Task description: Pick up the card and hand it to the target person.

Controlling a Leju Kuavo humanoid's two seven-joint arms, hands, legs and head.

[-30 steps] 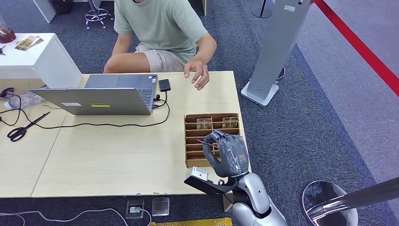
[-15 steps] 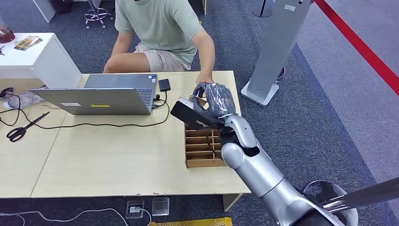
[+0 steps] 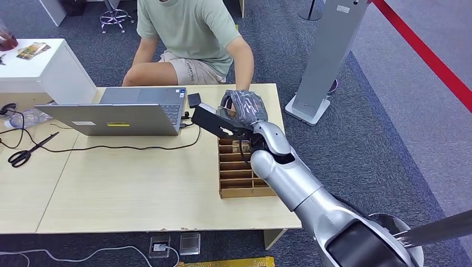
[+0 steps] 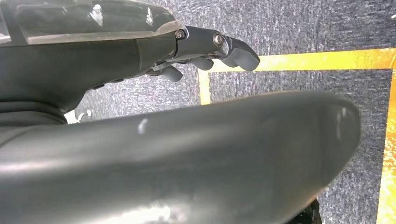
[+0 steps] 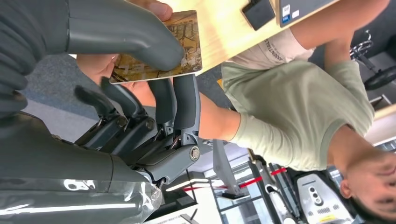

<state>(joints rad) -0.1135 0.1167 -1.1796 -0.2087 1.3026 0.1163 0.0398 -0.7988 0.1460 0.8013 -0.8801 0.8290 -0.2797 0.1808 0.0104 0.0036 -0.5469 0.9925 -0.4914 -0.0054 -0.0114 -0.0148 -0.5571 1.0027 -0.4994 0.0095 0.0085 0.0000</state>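
Flanking the card (image 5: pixel 159 46): laptop (image 3: pixel 119 114), cardboard organizer (image 3: pixel 239 178).

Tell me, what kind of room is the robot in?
Probably an office or a test lab. A laptop and scissors lie on a pale wooden table, cables run across it, and the floor is grey carpet with a red barrier belt above it.

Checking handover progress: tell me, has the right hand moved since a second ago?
Yes. The right hand went from the near end of the card tray past its far end, toward the person.
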